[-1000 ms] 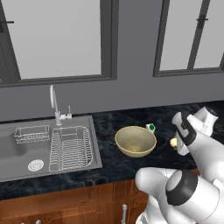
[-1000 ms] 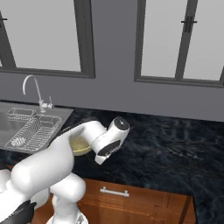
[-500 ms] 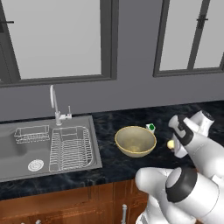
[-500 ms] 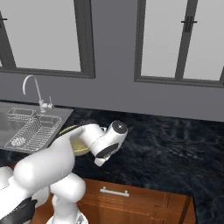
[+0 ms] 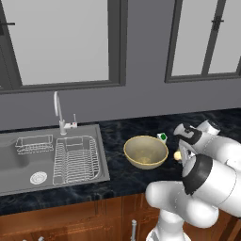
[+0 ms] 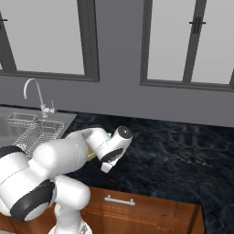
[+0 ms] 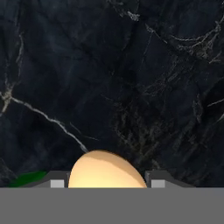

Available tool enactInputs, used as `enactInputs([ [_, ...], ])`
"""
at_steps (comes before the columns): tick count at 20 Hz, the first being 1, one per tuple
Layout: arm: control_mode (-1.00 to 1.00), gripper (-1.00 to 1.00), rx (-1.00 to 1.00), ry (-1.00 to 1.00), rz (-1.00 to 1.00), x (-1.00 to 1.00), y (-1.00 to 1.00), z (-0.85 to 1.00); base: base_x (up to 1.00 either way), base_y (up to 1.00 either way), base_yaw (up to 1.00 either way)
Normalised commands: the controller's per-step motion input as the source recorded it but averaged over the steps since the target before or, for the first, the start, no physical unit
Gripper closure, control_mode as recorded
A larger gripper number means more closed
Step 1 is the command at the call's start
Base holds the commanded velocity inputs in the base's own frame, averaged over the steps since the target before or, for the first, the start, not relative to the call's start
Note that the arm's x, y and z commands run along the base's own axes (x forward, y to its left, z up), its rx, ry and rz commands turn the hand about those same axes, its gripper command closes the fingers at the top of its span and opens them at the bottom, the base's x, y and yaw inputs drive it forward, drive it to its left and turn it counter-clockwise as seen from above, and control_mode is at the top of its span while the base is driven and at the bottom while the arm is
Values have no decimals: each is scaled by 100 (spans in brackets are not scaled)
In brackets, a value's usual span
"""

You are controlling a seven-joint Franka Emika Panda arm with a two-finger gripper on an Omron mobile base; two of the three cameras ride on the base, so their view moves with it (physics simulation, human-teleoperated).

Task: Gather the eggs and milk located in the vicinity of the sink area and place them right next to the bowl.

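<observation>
pale egg [image 7: 107,169] in jaws, shifted toward bowl [image 5: 146,151]

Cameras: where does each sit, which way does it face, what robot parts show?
Left base view: behind-left, looks forward-down at sink, bowl, milk, egg; arm at lower right.
Right base view: behind-right, same counter; arm at lower left covers most of the bowl.
Hand view: on the hand, faces the counter; egg sits between the fingertips.
Shared: both base views show the sink, faucet and counter.
</observation>
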Motion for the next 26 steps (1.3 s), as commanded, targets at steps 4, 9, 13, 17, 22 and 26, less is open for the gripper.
enactInputs([
  [4,-100,100,0,1,6,28,14,-14,0,0,0],
  [9,-100,100,0,0,3,10,25,-12,0,0,0],
  [13,-100,100,0,0,0,1,24,-15,0,0,0],
  [17,-100,100,0,0,0,0,20,-12,0,0,0],
  [22,-100,100,0,0,0,0,3,-4,0,0,0],
  [26,-100,100,0,0,0,0,0,0,0,0,0],
])
